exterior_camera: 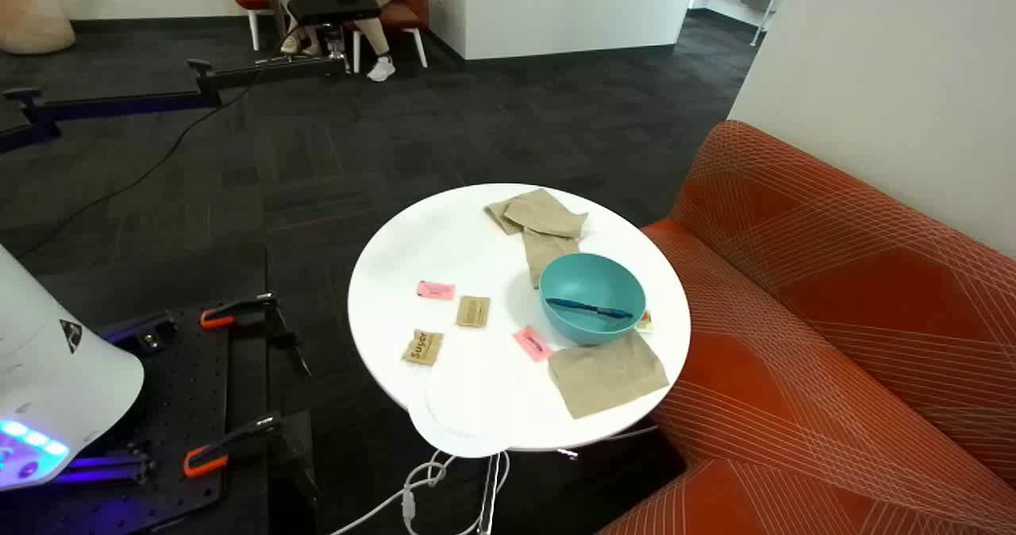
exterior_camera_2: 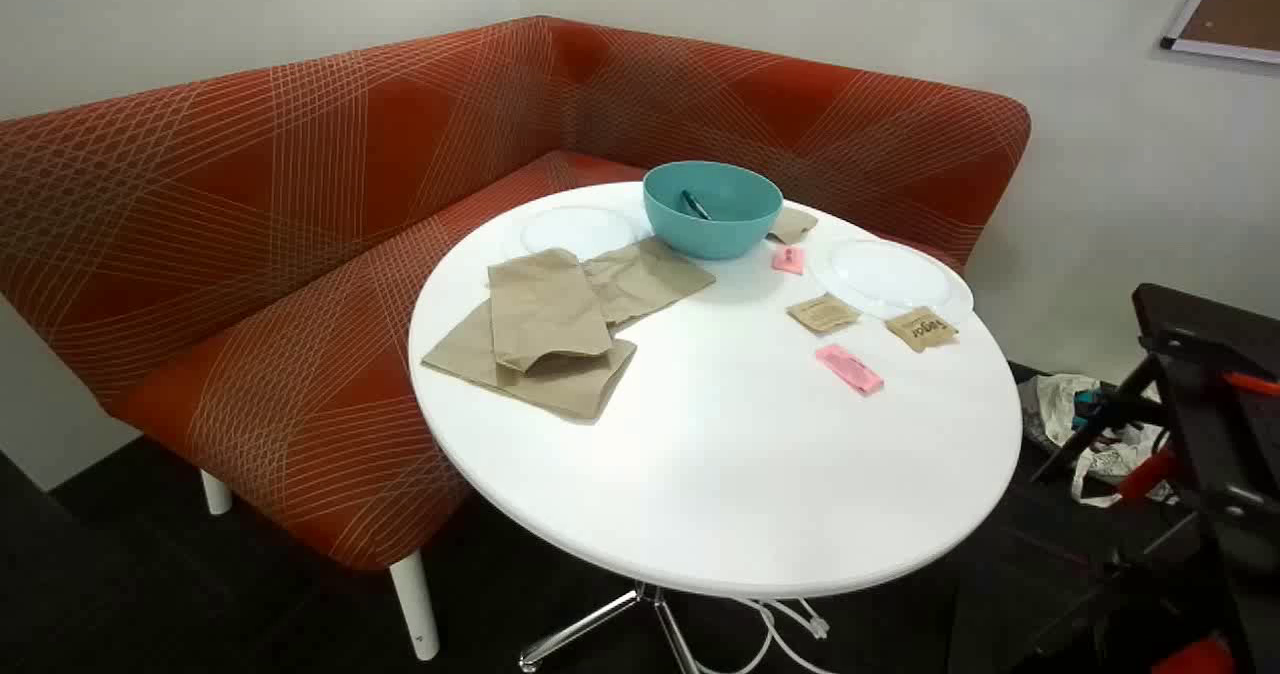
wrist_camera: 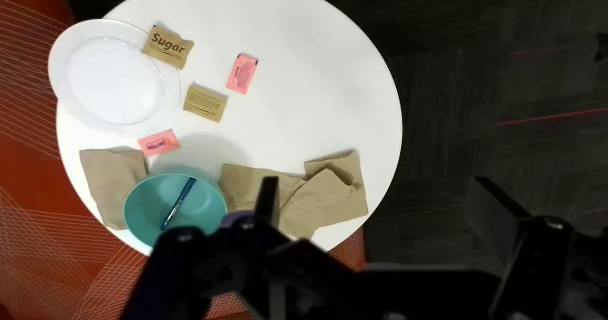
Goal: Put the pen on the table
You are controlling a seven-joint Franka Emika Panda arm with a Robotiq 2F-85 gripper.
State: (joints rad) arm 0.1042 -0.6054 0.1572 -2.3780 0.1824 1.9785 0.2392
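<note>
Currently pen [wrist_camera: 178, 203] inside teal bowl [wrist_camera: 204, 205], fingers [wrist_camera: 491, 218] apart.

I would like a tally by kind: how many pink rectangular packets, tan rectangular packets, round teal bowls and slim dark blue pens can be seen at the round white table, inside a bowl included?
Pink rectangular packets: 2
Tan rectangular packets: 2
Round teal bowl: 1
Slim dark blue pen: 1
Total: 6
</note>
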